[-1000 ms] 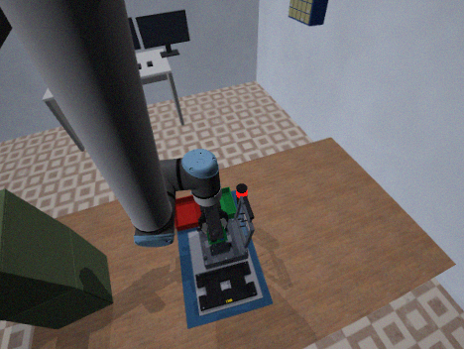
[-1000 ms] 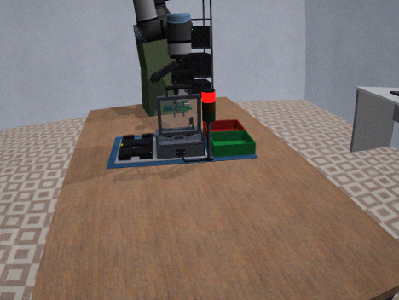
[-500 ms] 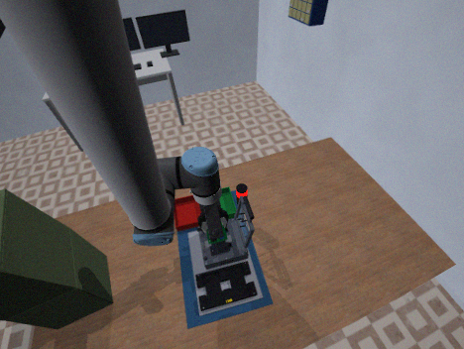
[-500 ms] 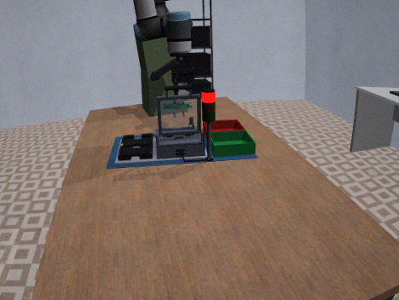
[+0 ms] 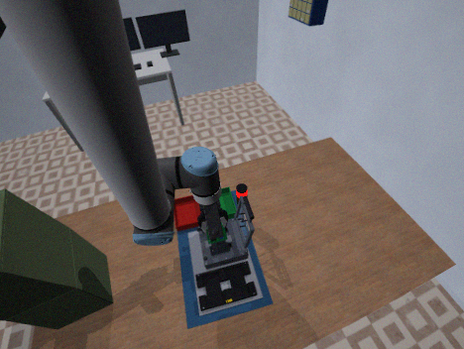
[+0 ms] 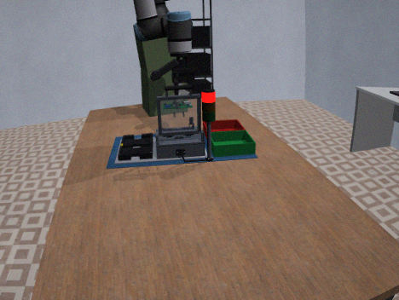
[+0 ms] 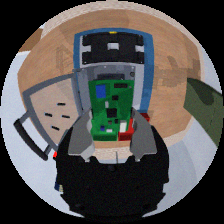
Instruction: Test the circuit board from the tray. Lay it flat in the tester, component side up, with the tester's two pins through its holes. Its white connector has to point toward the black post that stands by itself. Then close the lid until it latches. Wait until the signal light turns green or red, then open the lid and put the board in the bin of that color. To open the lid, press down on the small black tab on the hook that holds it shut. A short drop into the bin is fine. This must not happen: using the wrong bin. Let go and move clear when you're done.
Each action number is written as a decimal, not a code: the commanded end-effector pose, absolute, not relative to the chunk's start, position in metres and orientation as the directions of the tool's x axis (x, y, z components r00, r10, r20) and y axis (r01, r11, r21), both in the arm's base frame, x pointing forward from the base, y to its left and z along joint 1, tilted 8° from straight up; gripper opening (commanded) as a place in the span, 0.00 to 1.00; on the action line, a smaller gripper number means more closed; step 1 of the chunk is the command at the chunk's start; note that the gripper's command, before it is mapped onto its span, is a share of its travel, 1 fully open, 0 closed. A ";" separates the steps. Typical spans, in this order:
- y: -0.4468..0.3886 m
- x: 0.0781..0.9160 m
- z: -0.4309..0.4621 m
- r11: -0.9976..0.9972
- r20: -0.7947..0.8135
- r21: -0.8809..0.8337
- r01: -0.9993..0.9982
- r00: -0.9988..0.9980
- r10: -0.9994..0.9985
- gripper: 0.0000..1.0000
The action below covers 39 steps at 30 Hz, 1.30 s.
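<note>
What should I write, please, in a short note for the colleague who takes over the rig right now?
Tool: closed on the green circuit board, held above the tester.
Tester lid: open. Signal light: red. Tray: holds no board.
Done, it seems: test finished, board lifted out.
Left: drop board in red bin, not green bin; let go, move clear.

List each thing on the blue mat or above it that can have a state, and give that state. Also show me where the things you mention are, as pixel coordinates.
Gripper (image 5: 216, 238) (image 7: 111, 108): shut on the board.
Circuit board (image 6: 176, 106) (image 7: 113, 104): held above the tester.
Tester lid (image 6: 159, 115) (image 7: 31, 97): open, standing up.
Signal light (image 5: 242, 193) (image 6: 208, 97): lit red.
Board tray (image 5: 202, 285) (image 6: 135, 152) (image 7: 95, 41): no board in it.
</note>
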State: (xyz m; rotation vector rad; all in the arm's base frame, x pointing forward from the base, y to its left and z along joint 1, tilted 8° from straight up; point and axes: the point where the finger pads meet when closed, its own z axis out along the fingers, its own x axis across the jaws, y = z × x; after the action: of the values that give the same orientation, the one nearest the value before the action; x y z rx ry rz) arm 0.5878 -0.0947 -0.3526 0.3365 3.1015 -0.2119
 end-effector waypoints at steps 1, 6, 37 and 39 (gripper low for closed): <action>-0.090 0.587 -0.354 0.968 -0.030 -0.133 0.214 -0.977 0.212 0.39; -0.082 0.584 -0.358 0.968 -0.030 -0.133 0.214 -0.977 0.212 0.39; 0.081 0.538 -0.429 0.968 -0.030 -0.133 0.214 -0.977 0.212 0.39; 0.090 0.535 -0.433 0.968 -0.030 -0.133 0.214 -0.977 0.212 0.39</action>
State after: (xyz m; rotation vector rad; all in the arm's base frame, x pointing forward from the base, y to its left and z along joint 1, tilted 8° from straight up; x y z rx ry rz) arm 0.5376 0.0766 -0.4277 0.3352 3.1021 -0.2108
